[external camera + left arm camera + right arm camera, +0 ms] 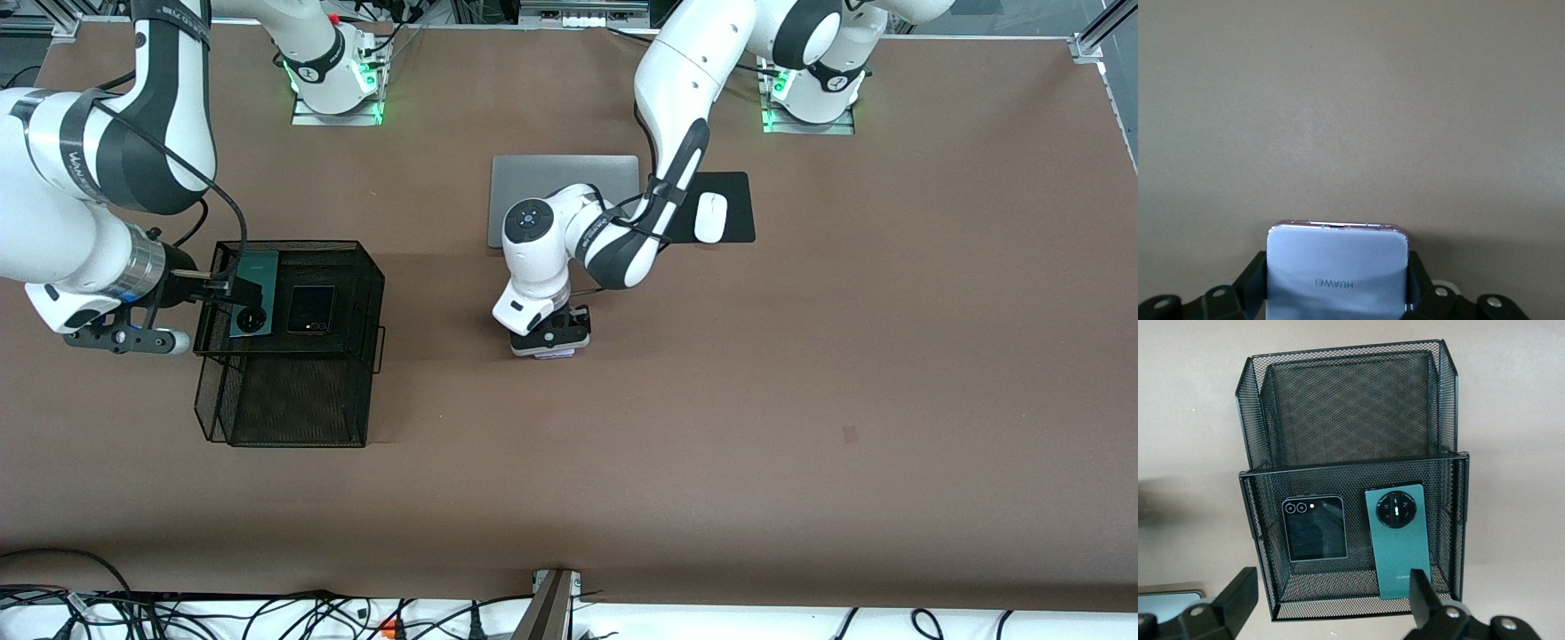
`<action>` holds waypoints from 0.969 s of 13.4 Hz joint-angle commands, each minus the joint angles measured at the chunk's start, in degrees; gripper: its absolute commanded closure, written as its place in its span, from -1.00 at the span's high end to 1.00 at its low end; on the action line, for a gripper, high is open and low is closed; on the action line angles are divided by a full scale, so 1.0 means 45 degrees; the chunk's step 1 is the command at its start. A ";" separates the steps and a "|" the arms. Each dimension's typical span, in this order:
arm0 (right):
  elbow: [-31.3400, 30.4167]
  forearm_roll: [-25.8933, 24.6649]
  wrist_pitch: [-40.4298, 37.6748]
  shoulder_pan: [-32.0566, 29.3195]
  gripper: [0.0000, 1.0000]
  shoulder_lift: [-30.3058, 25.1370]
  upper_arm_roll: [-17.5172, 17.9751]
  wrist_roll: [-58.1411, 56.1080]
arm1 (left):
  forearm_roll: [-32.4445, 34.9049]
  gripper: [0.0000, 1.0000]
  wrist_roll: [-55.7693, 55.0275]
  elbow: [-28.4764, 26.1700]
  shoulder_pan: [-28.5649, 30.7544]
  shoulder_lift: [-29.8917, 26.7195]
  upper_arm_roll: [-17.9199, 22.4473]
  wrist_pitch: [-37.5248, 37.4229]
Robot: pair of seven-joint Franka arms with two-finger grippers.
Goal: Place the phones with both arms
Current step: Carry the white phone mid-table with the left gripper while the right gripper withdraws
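So in the front view we've got the left gripper (550,342) down near the middle of the desk (800,400), pinching the lilac-white phone (556,354), at about 6 o'clock from the silver laptop (564,178). The white mouse (710,217) sits on its black pad (738,206) at 3 o'clock from the laptop. Over at the right arm's end, the right gripper (233,286) is spread wide above the black mesh basket (293,391), with the green phone (253,293) and the black phone (311,308) lying flat in the basket's upper compartment.

Left wrist view: we see the pale phone (1337,277) clamped between both fingers (1251,283).

Right wrist view: the two phones lie side by side in the basket (1351,400), black one (1315,528) and green one (1399,537), while the fingers (1238,600) stand apart, holding nothing.
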 commanded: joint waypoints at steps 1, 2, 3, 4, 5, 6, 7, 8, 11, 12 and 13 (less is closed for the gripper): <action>0.0135 -0.0090 -0.0236 -0.0163 1.00 0.0050 0.0132 0.0129 | 0.0277 -0.18 -0.0208 0.0524 -0.0194 0.0316 0.0194 -0.0225; 0.0135 -0.0090 -0.0236 -0.0163 1.00 0.0050 0.0132 0.0129 | 0.0277 0.99 -0.0208 0.0505 -0.0214 0.0316 0.0194 -0.0225; 0.0135 -0.0090 -0.0236 -0.0182 1.00 0.0050 0.0132 0.0129 | 0.0277 1.00 -0.0208 0.0524 -0.0195 0.0316 0.0194 -0.0225; 0.0135 -0.0090 -0.0236 -0.0163 1.00 0.0050 0.0132 0.0129 | 0.0277 1.00 -0.0170 0.0563 -0.0175 0.0258 0.0252 -0.0225; 0.0135 -0.0090 -0.0236 -0.0182 1.00 0.0050 0.0132 0.0129 | 0.0277 1.00 -0.0131 0.0583 -0.0079 0.0161 0.0272 -0.0225; 0.0135 -0.0109 -0.0256 -0.0183 1.00 0.0050 0.0132 0.0129 | 0.0277 1.00 -0.0111 0.0583 -0.0039 -0.0033 0.0330 -0.0341; 0.0135 -0.0110 -0.0256 -0.0163 1.00 0.0050 0.0132 0.0148 | 0.0219 1.00 -0.0072 0.0564 0.0135 -0.0403 0.0408 -0.0478; 0.0154 -0.0110 -0.0275 -0.0144 1.00 0.0050 0.0132 0.0149 | 0.0141 1.00 0.0122 0.0525 0.0563 -0.0948 0.0409 -0.0982; 0.0193 -0.0012 -0.0372 0.0381 1.00 -0.0028 0.0483 0.0188 | -0.0171 1.00 0.1584 -0.0040 0.2280 -0.2609 -0.0292 -0.2779; 0.0251 0.0181 -0.0296 0.0712 1.00 -0.0009 0.0503 0.0516 | -0.0172 1.00 0.1801 -0.0467 0.2672 -0.3116 -0.0333 -0.3209; 0.0329 0.0338 -0.0256 0.1064 0.99 0.0010 0.0523 0.1177 | -0.0192 1.00 0.2171 -0.0916 0.3024 -0.3624 -0.0333 -0.3600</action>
